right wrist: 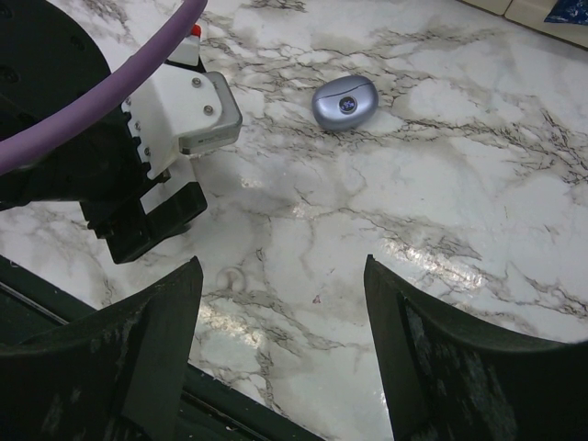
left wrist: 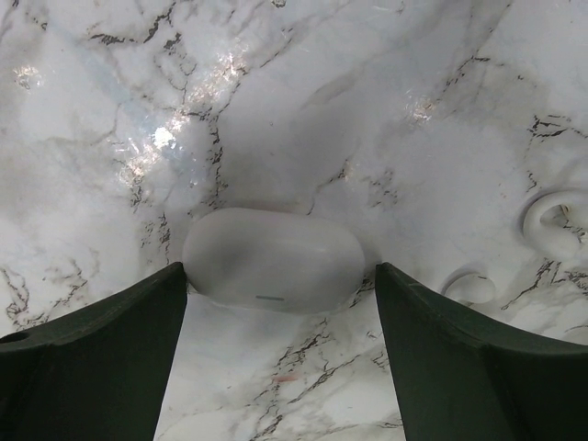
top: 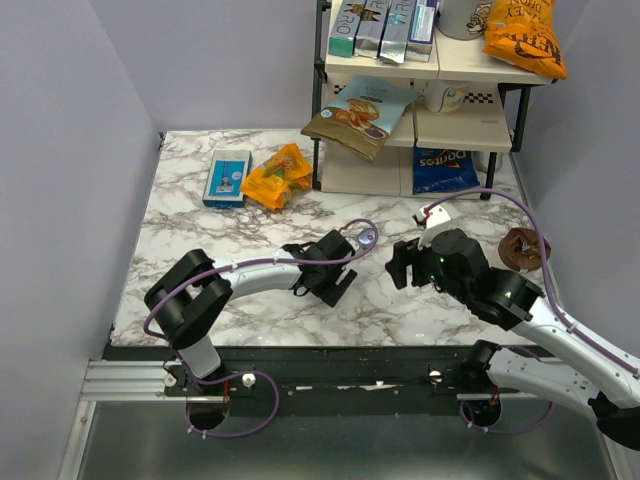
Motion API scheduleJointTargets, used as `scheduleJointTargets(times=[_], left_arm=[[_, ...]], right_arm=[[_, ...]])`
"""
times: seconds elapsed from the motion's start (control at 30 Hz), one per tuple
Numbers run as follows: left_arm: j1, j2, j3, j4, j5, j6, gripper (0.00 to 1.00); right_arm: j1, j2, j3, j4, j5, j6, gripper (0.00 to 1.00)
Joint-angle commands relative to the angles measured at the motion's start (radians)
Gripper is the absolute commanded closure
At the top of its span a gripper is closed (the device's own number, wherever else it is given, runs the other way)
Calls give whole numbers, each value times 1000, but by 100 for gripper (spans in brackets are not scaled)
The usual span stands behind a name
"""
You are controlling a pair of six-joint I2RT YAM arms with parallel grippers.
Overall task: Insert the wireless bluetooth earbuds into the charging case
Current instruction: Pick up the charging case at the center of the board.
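So the charging case (right wrist: 344, 103) is sitting closed on the marble counter (top: 200, 240), roughly mid-counter and a bit toward the right edge, well away from every corner. It's a whitish oval lying flat. The left gripper (left wrist: 280, 268) is low over the counter with its fingers spread wide. The case lies right between the two dark fingertips in the left wrist view. The left tip looks like it's about touching the case's end, with a sliver of gap on the other side. It isn't clamped and it isn't lifted. The right gripper (right wrist: 280, 266) hangs just to the right of that spot, nearer the front edge. Its jaws are wide too, with only bare marble between them. Off to the right of the case in the left wrist view there are two small pale rings (left wrist: 556, 219) flat on the counter, one bigger and one smaller. They're too washed out for me to tell what they are. Toward the far edge on the left there's a blue box (top: 227, 177) next to an orange snack bag (top: 278, 176). A shelf rack (top: 420, 130) stuffed with chip bags takes up the far right corner. Some brown crumpled thing (top: 520, 248) lies by the right edge.
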Motion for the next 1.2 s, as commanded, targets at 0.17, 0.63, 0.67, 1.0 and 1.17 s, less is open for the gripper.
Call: scheduleJointTargets(times=[0.17,0.63,0.67,1.0,1.17], left_arm=[[-6,32,-1,-17,10,30,30],[-6,-216,-82,167,-11,15,76],[-6,-239,-108,209,-17,12,80],[-21,-635,-595,997,-10,-36,100],[-46,-701,-780,1377,85,62,100]], right_arm=[[2,-7,-13,0,19,4,21],[2,-55,54,-14,-1,40,21],[4,-61,57,-14,8,50,21],[2,-24,79,23,-117,143,19],[2,34,131,26,-330,113,10]])
